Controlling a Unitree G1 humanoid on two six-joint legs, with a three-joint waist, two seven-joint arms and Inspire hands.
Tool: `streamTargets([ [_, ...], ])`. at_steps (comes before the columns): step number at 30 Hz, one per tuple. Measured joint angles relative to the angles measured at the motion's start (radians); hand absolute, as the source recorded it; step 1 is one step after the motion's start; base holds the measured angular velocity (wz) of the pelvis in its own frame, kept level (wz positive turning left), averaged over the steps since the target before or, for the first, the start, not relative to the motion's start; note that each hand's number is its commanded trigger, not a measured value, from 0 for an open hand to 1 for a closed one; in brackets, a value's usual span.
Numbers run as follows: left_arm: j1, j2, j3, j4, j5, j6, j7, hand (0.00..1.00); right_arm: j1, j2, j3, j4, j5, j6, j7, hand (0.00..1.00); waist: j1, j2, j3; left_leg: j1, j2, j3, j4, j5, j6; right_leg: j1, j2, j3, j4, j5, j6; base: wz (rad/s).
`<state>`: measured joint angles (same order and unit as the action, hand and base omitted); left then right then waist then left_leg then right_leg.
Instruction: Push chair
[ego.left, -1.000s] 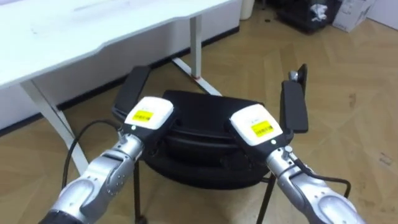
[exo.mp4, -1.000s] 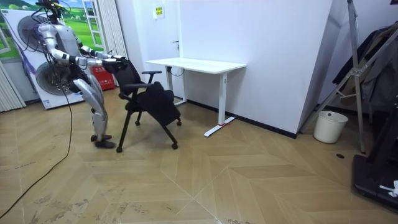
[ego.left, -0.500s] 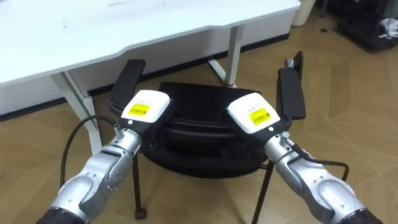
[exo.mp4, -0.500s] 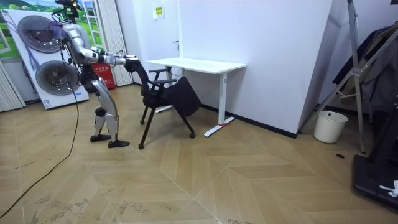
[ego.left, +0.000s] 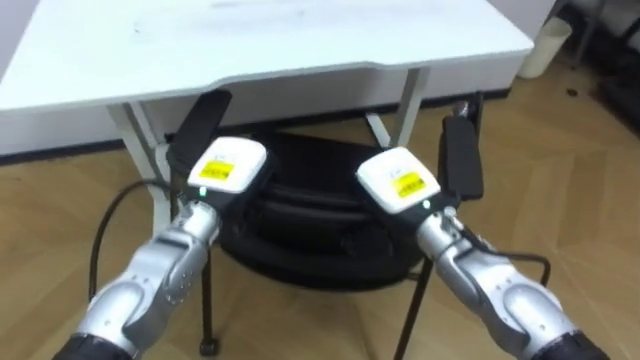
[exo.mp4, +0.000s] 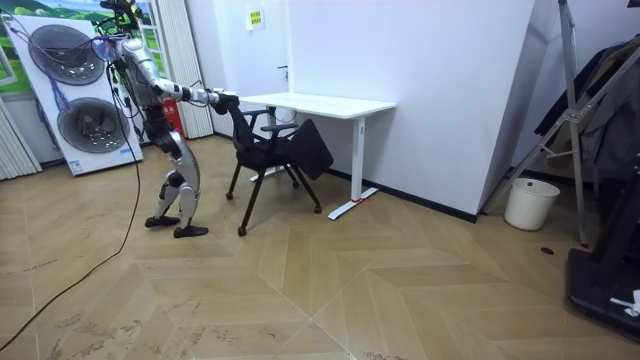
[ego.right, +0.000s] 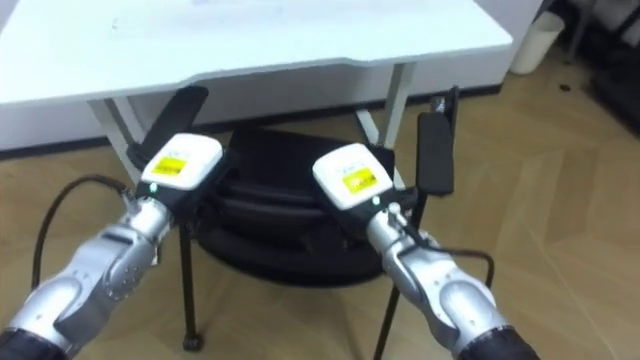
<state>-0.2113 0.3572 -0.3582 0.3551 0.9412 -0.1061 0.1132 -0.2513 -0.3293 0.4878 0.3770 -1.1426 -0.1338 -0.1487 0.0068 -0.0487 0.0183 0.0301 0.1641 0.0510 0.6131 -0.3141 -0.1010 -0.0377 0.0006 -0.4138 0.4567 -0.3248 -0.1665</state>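
Chair (ego.left: 320, 215) at white desk (ego.left: 270, 45) on wood floor (ego.left: 560, 200); left robot hand (ego.left: 225, 168), right robot hand (ego.left: 400, 182) at its back, grip unclear

Nothing can be read. A yellow label (ego.left: 219, 172) with dark print too small to make out sits on the back of the left hand (ego.left: 236, 158), a second label (ego.left: 408, 186) on the right hand (ego.left: 390, 172). A yellow sign (exo.mp4: 255, 17) on the wall (exo.mp4: 430, 50) is equally illegible.

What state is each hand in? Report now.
Left hand: at the chair backrest, state cannot be told.
Right hand: at the chair backrest, state cannot be told.
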Motion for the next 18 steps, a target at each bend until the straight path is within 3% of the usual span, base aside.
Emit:
streamTargets([
  [3,0.014,-0.016,0.000,-0.001,0.003,0.012,0.002,1.00,0.002,-0.005,0.000,0.001,-0.001,-0.001,0.011,1.00,0.001,0.003,-0.0013,-0.020,-0.003,0.016,-0.067,0.011,-0.013,0.034,0.000,-0.016,-0.041,0.000,0.000,0.21],
  [5,0.026,-0.023,0.001,-0.002,0.011,0.014,0.008,1.00,0.004,-0.006,0.000,0.001,-0.006,-0.005,0.020,1.00,0.004,0.002,-0.0016,-0.058,-0.010,0.027,-0.106,0.016,-0.005,0.053,0.000,-0.016,-0.059,0.000,0.002,0.10],
  [8,0.054,-0.042,-0.003,-0.001,0.020,0.019,0.010,1.00,0.041,-0.016,0.000,-0.010,-0.024,-0.008,0.009,1.00,0.000,0.006,-0.0073,-0.158,-0.046,0.036,-0.157,0.041,0.018,0.104,-0.003,-0.026,-0.118,0.013,0.015,0.05],
  [10,0.085,-0.055,-0.004,-0.005,0.033,0.012,0.013,1.00,0.092,-0.022,-0.007,-0.032,-0.041,-0.008,-0.020,1.00,0.007,0.002,-0.0138,-0.204,-0.079,0.059,-0.227,0.146,0.048,0.142,-0.011,-0.029,-0.154,0.014,0.031,0.06],
  [11,0.093,-0.056,-0.004,-0.009,0.033,0.010,0.013,1.00,0.103,-0.026,-0.007,-0.039,-0.041,-0.008,-0.023,1.00,0.013,-0.001,-0.0158,-0.210,-0.089,0.062,-0.256,0.174,0.051,0.146,-0.012,-0.024,-0.157,0.012,0.034,-0.16],
  [13,0.116,-0.056,-0.002,-0.033,0.032,0.008,0.014,1.00,0.130,-0.036,-0.008,-0.063,-0.042,-0.009,-0.049,1.00,0.028,0.006,-0.0232,-0.210,-0.112,0.059,-0.328,0.278,0.062,0.161,-0.012,-0.003,-0.166,0.009,0.044,-0.22],
  [15,0.116,-0.052,0.000,-0.044,0.033,0.006,0.014,1.00,0.131,-0.037,-0.011,-0.075,-0.048,-0.007,-0.053,1.00,0.029,0.000,-0.0262,-0.207,-0.127,0.055,-0.347,0.321,0.076,0.159,-0.019,0.004,-0.167,0.005,0.053,-0.05],
  [16,0.110,-0.048,0.003,-0.055,0.035,0.006,0.014,1.00,0.130,-0.037,-0.019,-0.080,-0.052,-0.007,-0.056,1.00,0.029,-0.001,-0.0251,-0.199,-0.138,0.055,-0.356,0.322,0.077,0.156,-0.024,0.004,-0.170,0.002,0.059,0.04],
  [18,0.102,-0.040,0.003,-0.072,0.039,0.007,0.013,1.00,0.128,-0.030,-0.033,-0.085,-0.059,-0.007,-0.062,1.00,0.030,-0.016,-0.0159,-0.197,-0.147,0.054,-0.364,0.322,0.079,0.158,-0.031,0.004,-0.176,-0.001,0.064,0.03],
])
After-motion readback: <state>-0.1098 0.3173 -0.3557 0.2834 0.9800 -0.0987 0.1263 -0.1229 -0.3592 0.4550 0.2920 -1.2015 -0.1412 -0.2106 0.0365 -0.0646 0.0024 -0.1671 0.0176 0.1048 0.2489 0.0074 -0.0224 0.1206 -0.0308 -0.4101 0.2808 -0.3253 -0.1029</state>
